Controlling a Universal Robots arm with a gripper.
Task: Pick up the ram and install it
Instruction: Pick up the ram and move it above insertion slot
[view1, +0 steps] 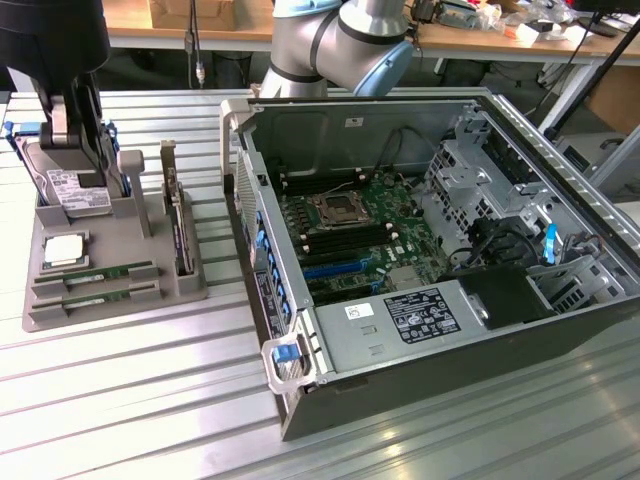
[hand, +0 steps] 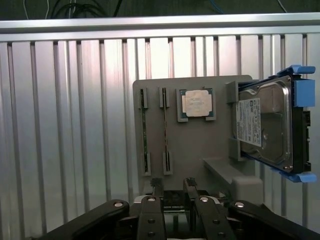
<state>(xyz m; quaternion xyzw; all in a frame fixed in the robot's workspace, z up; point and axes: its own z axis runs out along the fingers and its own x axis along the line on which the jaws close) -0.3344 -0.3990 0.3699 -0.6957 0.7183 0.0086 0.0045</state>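
Wrist view: pincer (hand: 172, 182) apart, empty, by the tray (hand: 200, 145); slotted ram (hand: 165, 130) points lengthwise toward it.

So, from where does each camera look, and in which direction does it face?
Exterior view: sits off the arm, above the table, looking down at an angle on the open computer case and, at the exterior view's left, the grey tray; the arm shows at the top.
Wrist view: sits on the wrist, looking down on the tray; the open gripper shows, fingertips apart near the tray's edge.
Shared: the tray with its hard drive, processor chip and two ram sticks.
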